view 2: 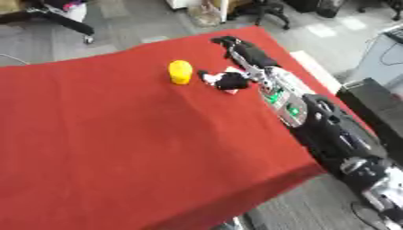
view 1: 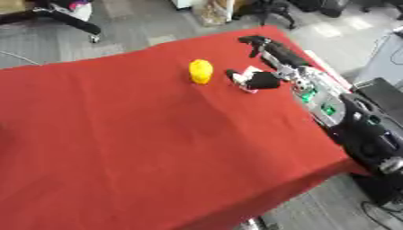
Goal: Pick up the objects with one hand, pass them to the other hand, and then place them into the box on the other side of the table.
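A yellow rounded object [view 1: 201, 71] stands on the red tablecloth [view 1: 118, 134] at the far middle. To its right lies a small white thing with a reddish edge [view 1: 248, 72], partly covered by my right hand [view 1: 285, 63]. That hand reaches in from the right along the table's far right edge. Its fingers [view 1: 264, 45] stretch toward the far edge, and its thumb [view 1: 260, 81] points left over the white thing, a short gap from the yellow object. I cannot tell whether the thumb presses on the white thing. The left hand and a box show in no view.
The table's right edge runs under my right arm [view 2: 291, 105]. Beyond it stands a dark case [view 1: 386, 92] on the grey floor. Office chair legs [view 1: 67, 18] stand on the floor past the far edge.
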